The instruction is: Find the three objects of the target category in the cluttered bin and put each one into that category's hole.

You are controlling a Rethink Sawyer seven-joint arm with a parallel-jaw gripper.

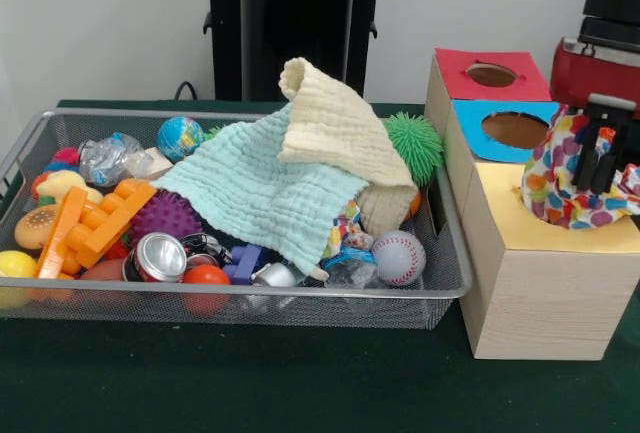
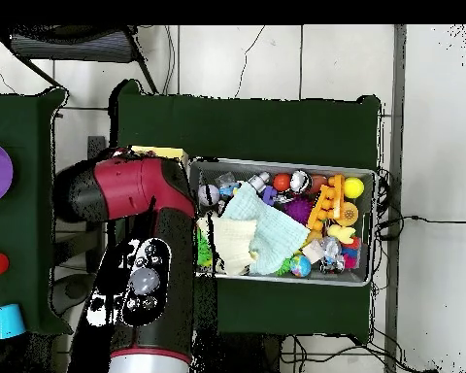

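My gripper hangs over the yellow-topped box at the right of the front view. It is shut on a polka-dot fabric piece that bunches up on the box top. The fabric covers the box's hole. The wire mesh bin stands left of the boxes, full of toys. A second bit of dotted fabric peeks out under the mint cloth's lower edge. In the overhead view my arm hides the gripper and most of the boxes, next to the bin.
A mint waffle cloth and a cream waffle cloth drape over the bin's middle. A blue-topped box and a red-topped box stand behind the yellow one. The bin also holds a baseball, a can, a spiky green ball and orange blocks.
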